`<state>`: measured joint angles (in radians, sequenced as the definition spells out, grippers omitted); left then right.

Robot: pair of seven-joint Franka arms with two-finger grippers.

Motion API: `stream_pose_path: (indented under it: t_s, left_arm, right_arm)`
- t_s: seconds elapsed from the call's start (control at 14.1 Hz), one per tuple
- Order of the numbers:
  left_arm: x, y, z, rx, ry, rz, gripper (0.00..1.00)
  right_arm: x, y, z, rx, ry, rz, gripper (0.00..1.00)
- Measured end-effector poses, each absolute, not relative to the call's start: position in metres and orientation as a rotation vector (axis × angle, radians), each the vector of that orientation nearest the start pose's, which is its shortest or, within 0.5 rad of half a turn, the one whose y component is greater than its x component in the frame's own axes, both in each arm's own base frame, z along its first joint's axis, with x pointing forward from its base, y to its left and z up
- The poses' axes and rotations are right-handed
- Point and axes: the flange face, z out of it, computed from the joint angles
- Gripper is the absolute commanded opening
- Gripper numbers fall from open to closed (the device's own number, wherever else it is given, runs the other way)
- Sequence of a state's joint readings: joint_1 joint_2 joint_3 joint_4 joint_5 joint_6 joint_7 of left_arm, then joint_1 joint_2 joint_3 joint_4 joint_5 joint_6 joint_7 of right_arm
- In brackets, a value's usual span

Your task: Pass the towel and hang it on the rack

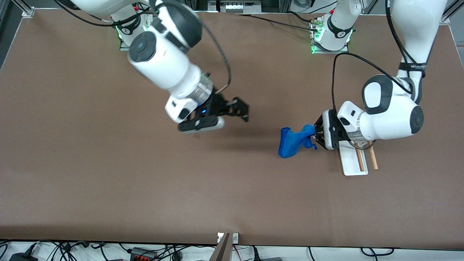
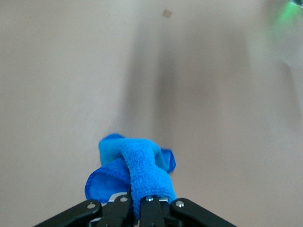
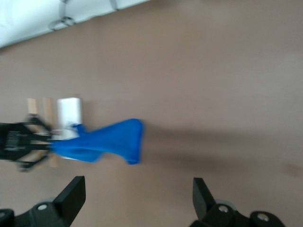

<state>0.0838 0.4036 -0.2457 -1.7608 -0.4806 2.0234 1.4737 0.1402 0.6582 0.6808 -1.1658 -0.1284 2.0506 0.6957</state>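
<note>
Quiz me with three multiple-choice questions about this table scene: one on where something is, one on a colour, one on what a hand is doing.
1. Where is the rack?
A. toward the left arm's end of the table
B. toward the right arm's end
C. in the table's middle

2. What colour is the towel?
A. red
B. blue
C. white

3. What is the right gripper doing?
A. gripping the towel
B. gripping the rack
C. open, holding nothing

Answers:
1 A: the rack stands under the left arm.
2 B: the cloth is bright blue in every view.
3 C: its fingers are spread with nothing between; the left gripper holds the towel.
</note>
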Motion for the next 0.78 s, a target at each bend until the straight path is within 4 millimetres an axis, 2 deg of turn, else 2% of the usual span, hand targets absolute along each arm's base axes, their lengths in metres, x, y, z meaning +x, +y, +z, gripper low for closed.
stream_pose_path:
  t_s: [0.21, 0.43, 0.57, 0.78]
  left_arm:
    - [0.643, -0.066, 0.359, -2.828, 2.206, -0.345, 0.01]
    - [0.653, -0.017, 0.366, -2.896, 2.116, -0.355, 0.01]
    - [0.656, 0.013, 0.366, -2.908, 2.056, -0.336, 0.01]
    - [0.653, 0.075, 0.357, -2.987, 1.947, -0.295, 0.01]
  right_arm:
    - [0.648, 0.331, 0.483, -2.95, -0.028, -0.032, 1.0]
    - [0.676, 0.24, 0.474, -3.084, 0.012, 0.019, 1.0]
    - [0.685, 0.2, 0.471, -3.114, 0.05, 0.054, 1.0]
    - [0.688, 0.172, 0.472, -3.138, 0.089, 0.089, 1.0]
